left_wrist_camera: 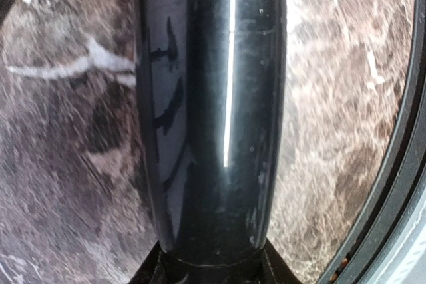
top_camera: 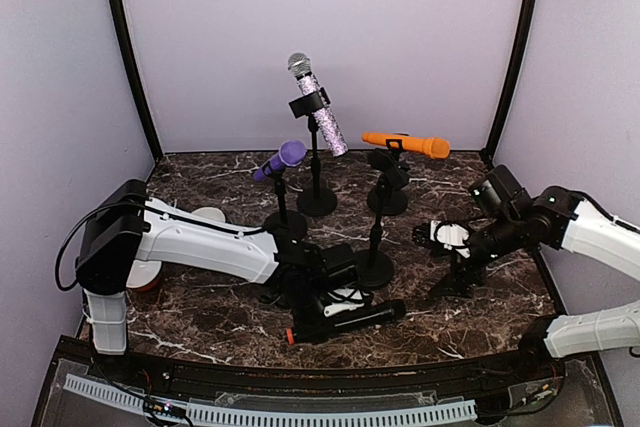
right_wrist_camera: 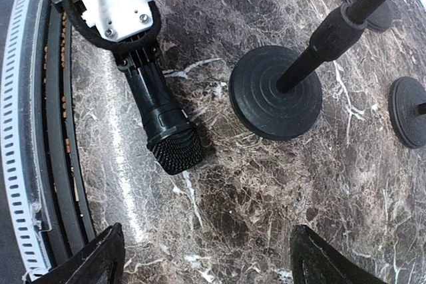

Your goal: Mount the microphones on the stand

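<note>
The black microphone lies flat on the marble table near the front edge, with its mesh head toward the right arm; the left gripper is down over its handle, and the jaws hold it; the right gripper hangs wide open and holds nothing, near the head; the empty stand is just beside; the lilac microphone, purple microphone and orange microphone sit on stands behind.
</note>
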Tool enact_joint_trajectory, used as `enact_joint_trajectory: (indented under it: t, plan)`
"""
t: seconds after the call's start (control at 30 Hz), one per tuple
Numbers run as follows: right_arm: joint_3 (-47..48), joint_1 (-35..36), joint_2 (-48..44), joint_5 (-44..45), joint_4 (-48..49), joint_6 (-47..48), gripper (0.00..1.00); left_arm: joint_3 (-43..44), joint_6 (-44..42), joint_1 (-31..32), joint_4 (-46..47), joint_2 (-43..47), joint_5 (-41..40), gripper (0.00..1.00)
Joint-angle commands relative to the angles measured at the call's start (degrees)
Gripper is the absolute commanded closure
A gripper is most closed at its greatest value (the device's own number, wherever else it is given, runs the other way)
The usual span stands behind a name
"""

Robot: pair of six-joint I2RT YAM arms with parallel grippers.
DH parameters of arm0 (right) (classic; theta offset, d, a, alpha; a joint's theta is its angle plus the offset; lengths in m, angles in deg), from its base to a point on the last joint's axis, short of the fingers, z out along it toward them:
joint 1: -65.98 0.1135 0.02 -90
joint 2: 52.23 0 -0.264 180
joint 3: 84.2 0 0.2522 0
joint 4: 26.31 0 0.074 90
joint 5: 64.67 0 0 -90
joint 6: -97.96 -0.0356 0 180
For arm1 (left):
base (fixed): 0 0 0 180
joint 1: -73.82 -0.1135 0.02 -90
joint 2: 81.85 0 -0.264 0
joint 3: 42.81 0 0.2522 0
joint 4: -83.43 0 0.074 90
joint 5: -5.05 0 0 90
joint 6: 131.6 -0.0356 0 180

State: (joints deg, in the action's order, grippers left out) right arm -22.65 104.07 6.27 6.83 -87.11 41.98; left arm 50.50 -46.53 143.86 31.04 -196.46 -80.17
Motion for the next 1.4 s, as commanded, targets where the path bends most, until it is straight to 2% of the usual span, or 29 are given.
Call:
enact_joint_trajectory:
  t: [0.0,0.1,0.23,0.57,0.63,0.83,0.97,1.07,1.23,1.37]
  plan:
    - [6.2,-1.6,0.0,-5.4,-7.8,5.0,0.15,-1.6,-1.3,0.6,-1.6,5.2,2.6,0.96]
    - [10.0,-4.6,0.1,-8.9,-12.6,7.9,0.16,-2.7,-0.8,0.6,0.5,9.0,5.0,1.0]
    - [15.3,-8.7,1.7,-12.9,-13.7,8.4,0.17,-4.4,-0.4,0.6,4.8,14.2,7.1,1.0]
    - [38.2,-21.9,11.7,-29.3,-20.0,8.6,0.16,-10.6,-0.7,0.5,19.3,27.8,4.2,1.0]
    - [38.8,-22.7,12.6,-30.9,-17.8,7.6,0.14,-11.5,-0.2,0.5,21.7,30.0,2.0,1.0]
    - [33.4,-22.6,12.2,-37.9,0.3,-1.1,0.1,-17.2,1.8,0.2,32.5,35.9,-3.4,1.0]
    - [33.3,-22.6,15.0,-42.3,6.9,-5.7,0.06,-18.7,3.5,-0.7,36.1,37.8,-4.9,1.0]
    - [34.2,-21.3,17.2,-42.0,8.3,-6.7,0.0,-18.7,3.6,-1.6,37.1,38.8,-6.7,1.0]
    - [34.0,-15.6,18.7,-33.9,9.0,-5.5,0.0,-20.7,6.2,-5.3,41.1,40.9,-5.2,1.0]
    - [34.9,-11.8,19.5,-26.7,10.3,-6.2,0.04,-23.4,8.3,-7.0,45.4,42.2,-5.1,1.0]
